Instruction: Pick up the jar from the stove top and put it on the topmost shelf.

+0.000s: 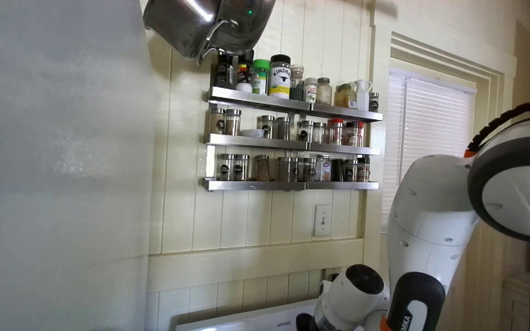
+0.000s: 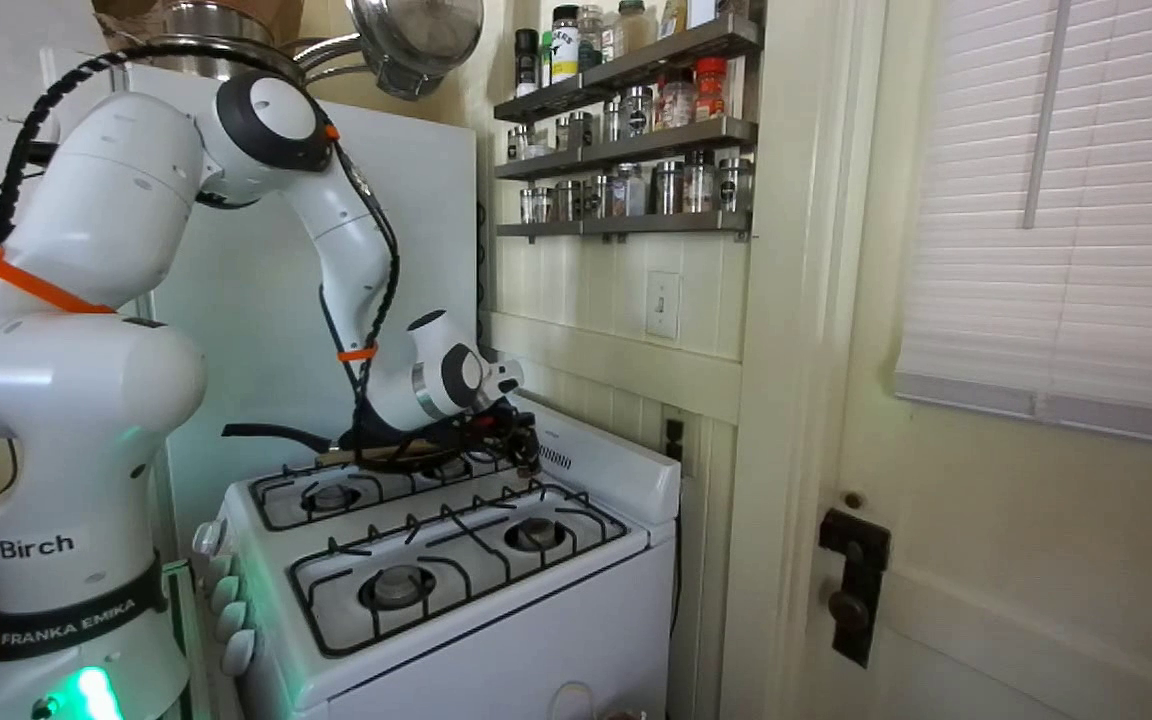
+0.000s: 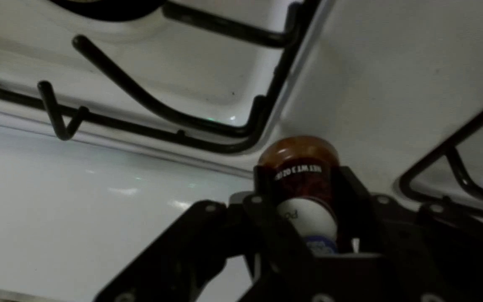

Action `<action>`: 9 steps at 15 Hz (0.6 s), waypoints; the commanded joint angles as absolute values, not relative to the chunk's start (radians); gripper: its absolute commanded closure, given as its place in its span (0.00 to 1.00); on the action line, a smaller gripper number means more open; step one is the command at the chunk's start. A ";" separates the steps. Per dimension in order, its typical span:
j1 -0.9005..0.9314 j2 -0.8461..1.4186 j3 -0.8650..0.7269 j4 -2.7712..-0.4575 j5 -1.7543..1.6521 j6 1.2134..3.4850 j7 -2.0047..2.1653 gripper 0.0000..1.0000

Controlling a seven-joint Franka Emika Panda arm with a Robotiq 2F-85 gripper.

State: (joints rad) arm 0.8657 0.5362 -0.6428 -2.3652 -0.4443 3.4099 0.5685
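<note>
In the wrist view a jar [image 3: 302, 151] with an amber glass base and a dark red label, its print upside down, fills the space between the fingers. My gripper [image 3: 302, 178] is shut on it, one finger against each side; the lid end is hidden among the gripper's parts. Whether the base touches the white stove top [image 3: 384, 105] I cannot tell. In an exterior view the gripper [image 2: 526, 455] is low at the rear of the stove, by its back panel [image 2: 601, 455]. The topmost shelf [image 1: 265, 99] carries a row of bottles and jars, high on the wall.
Black grates [image 2: 476, 565] cover the burners. A dark pan handle [image 2: 276, 432] sticks out behind the wrist. Two lower shelf tiers [image 1: 256, 141] hold spice jars. Metal pots [image 1: 205, 27] hang near the topmost shelf's end. A tall white refrigerator [image 2: 426, 220] stands beside the stove.
</note>
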 commanded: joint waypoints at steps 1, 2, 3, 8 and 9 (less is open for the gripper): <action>0.843 0.337 -0.625 -2.481 -0.479 3.406 0.574 0.83; 0.834 0.275 -0.617 -2.515 -0.485 3.403 0.580 0.83; 0.837 0.228 -0.620 -2.541 -0.493 3.395 0.599 0.83; 0.676 -0.046 -0.439 -2.717 -0.753 3.356 0.789 0.83; 0.676 -0.100 -0.433 -2.754 -0.805 3.326 0.828 0.83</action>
State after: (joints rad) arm 0.7360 0.0965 -0.4987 -2.6176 -0.6571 3.4092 0.7188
